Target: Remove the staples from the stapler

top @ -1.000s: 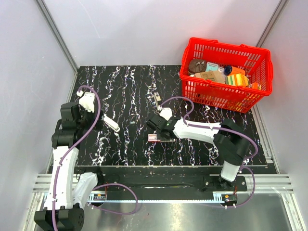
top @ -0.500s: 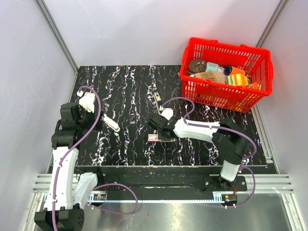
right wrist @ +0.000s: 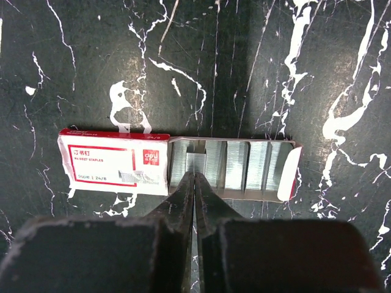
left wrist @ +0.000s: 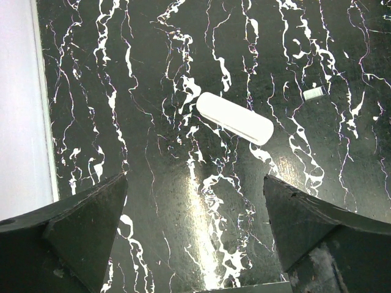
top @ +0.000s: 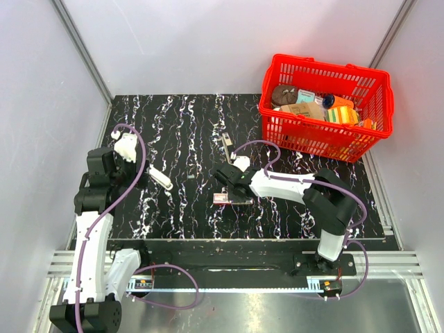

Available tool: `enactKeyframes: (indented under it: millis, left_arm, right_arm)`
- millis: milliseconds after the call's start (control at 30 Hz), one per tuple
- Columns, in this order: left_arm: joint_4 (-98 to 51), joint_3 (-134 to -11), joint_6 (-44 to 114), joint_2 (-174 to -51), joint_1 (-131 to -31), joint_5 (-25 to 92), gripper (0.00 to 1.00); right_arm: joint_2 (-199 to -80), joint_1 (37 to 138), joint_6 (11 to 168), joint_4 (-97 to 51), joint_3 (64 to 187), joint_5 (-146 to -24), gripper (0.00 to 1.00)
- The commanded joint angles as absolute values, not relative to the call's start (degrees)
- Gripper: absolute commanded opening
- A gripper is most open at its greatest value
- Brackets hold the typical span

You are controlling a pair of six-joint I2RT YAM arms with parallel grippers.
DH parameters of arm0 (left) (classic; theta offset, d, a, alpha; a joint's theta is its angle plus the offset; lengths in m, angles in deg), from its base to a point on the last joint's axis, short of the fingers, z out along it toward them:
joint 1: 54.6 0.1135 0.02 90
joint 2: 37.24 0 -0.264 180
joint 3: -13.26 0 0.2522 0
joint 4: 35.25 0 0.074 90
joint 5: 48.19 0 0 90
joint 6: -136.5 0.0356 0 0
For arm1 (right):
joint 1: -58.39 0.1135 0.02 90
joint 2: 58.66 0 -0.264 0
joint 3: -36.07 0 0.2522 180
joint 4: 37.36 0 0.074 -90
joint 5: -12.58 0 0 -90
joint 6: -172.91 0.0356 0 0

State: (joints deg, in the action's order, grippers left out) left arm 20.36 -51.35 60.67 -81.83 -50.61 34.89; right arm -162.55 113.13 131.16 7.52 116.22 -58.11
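Nearly done, it seems: staples are back at their box.
Right gripper (right wrist: 194, 176), pressed together, touches a staple strip (right wrist: 195, 161) in the open staple box (right wrist: 116, 163). Left gripper (left wrist: 192, 186) hangs spread above what looks like the white stapler (left wrist: 234, 118), well apart from the box. Probably only pulling away is left.
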Motion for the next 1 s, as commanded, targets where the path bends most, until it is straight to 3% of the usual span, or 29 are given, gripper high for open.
enactKeyframes:
  millis: [0, 167, 300, 400, 500, 633, 767, 967]
  left_arm:
    - [18.3, -51.3, 61.4, -81.1, -50.3, 33.8, 0.99]
    - [18.2, -51.3, 61.4, -81.4, -50.4, 33.5, 0.99]
    - [17.7, -51.0, 61.9, -82.6, -50.4, 31.8, 0.99]
    - [16.0, -50.7, 62.3, -85.4, -51.2, 30.3, 0.99]
    - [14.9, -51.4, 63.0, -89.8, -53.1, 32.0, 0.99]
    - [12.2, -51.1, 65.5, -93.7, -58.3, 32.4, 0.99]
    - [9.1, -51.7, 72.5, -99.9, -68.4, 36.4, 0.99]
    - [9.9, -58.5, 83.7, -115.3, -72.4, 33.6, 0.99]
  right_arm:
    - [-158.4, 112.8, 130.8, 6.4, 117.5, -58.9, 0.08]
    - [-157.2, 112.8, 127.5, 4.6, 122.2, -59.6, 0.19]
    - [-161.1, 112.8, 122.3, 3.2, 127.5, -60.3, 0.46]
    - [-162.5, 112.9, 120.5, 1.1, 129.1, -60.4, 0.56]
    - [-163.8, 112.8, 116.2, -5.4, 128.1, -62.3, 0.58]
    - [-167.3, 112.6, 112.7, -1.6, 133.0, -61.7, 0.61]
    - [-160.8, 111.6, 114.3, -8.5, 124.2, -65.0, 0.61]
    - [-152.8, 111.4, 116.9, -19.0, 111.8, -70.6, 0.6]
